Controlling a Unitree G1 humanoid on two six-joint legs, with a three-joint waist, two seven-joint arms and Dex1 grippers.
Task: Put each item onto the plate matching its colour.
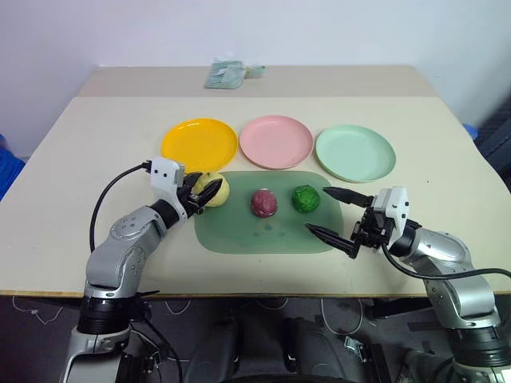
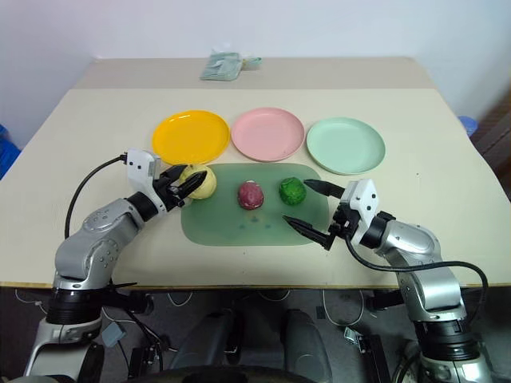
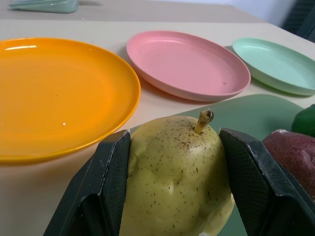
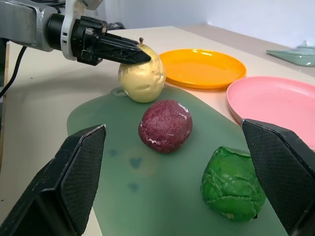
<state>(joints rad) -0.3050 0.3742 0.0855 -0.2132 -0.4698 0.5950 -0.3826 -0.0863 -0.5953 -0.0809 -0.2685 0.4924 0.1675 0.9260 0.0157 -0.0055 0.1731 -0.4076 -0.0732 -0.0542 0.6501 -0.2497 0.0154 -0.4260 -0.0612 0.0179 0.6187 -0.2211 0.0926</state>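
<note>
A broad bench with a pale beige, matte top takes up most of the scene. A second slab of a darker, greyer beige butts against its far edge, the seam between them running straight across. On that far slab lies a pale green packet, slightly crumpled. Behind the bench rises a plain white wall, evenly lit and without marks. Something blue shows beside the bench at one end, and another blue object with a dark shape near it at the other. Below the bench's near edge the floor is dark, with loose cables hanging there. The light is soft and even.
</note>
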